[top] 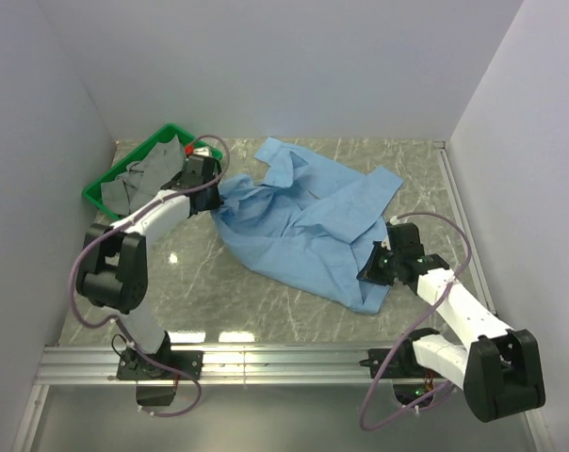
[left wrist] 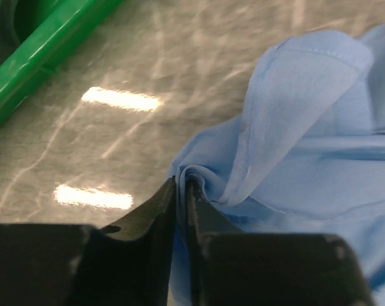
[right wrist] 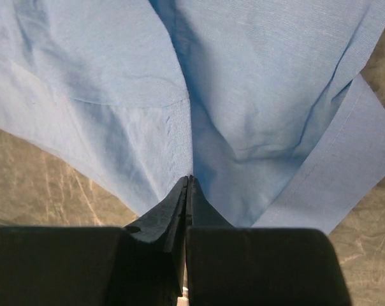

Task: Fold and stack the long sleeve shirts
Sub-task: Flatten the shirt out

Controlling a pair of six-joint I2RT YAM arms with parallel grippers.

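A light blue long sleeve shirt (top: 308, 221) lies crumpled across the middle of the marble table. My left gripper (top: 212, 198) is shut on a bunched fold at the shirt's left edge; in the left wrist view the cloth (left wrist: 288, 127) is pinched between the jaws of the left gripper (left wrist: 181, 185). My right gripper (top: 371, 268) is shut on the shirt's near right edge; in the right wrist view the blue cloth (right wrist: 243, 83) runs into the closed jaws of the right gripper (right wrist: 188, 180).
A green bin (top: 104, 193) holding grey cloth (top: 138, 174) stands at the back left, next to my left arm; its rim shows in the left wrist view (left wrist: 39, 57). White walls close in the table on three sides.
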